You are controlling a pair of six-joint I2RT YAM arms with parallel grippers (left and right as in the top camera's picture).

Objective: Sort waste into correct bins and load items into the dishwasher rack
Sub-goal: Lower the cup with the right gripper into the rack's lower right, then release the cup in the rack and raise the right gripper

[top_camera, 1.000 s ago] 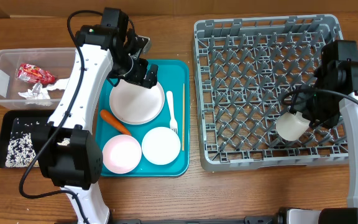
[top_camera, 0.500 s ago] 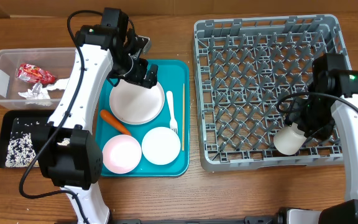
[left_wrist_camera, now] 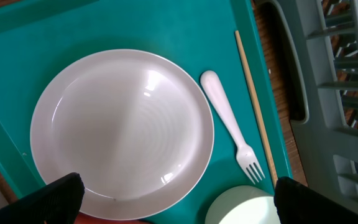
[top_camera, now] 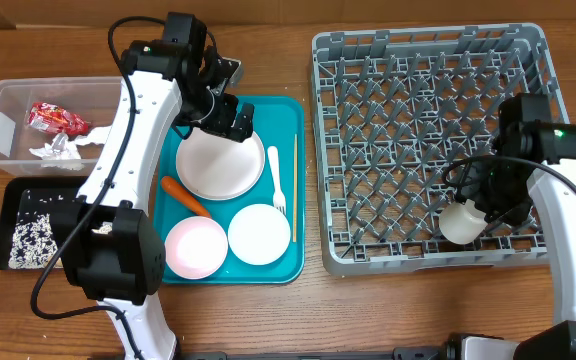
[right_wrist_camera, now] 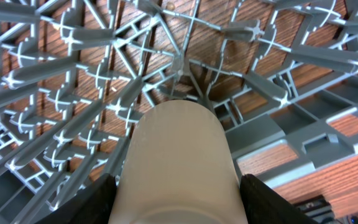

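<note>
On the wooden table [top_camera: 268, 310], a red wrapper [top_camera: 56, 118] lies in the clear tub [top_camera: 8, 95]. The left gripper [left_wrist_camera: 178, 202] hangs spread wide over the white plate [left_wrist_camera: 122, 134]. The right gripper [right_wrist_camera: 178, 199] clamps a white cup [right_wrist_camera: 178, 149] over the dishwasher rack's [top_camera: 428, 60] front-right area.

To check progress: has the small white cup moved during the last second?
Yes. In the overhead view the cup has shifted toward the near wall of the dishwasher rack.
</note>
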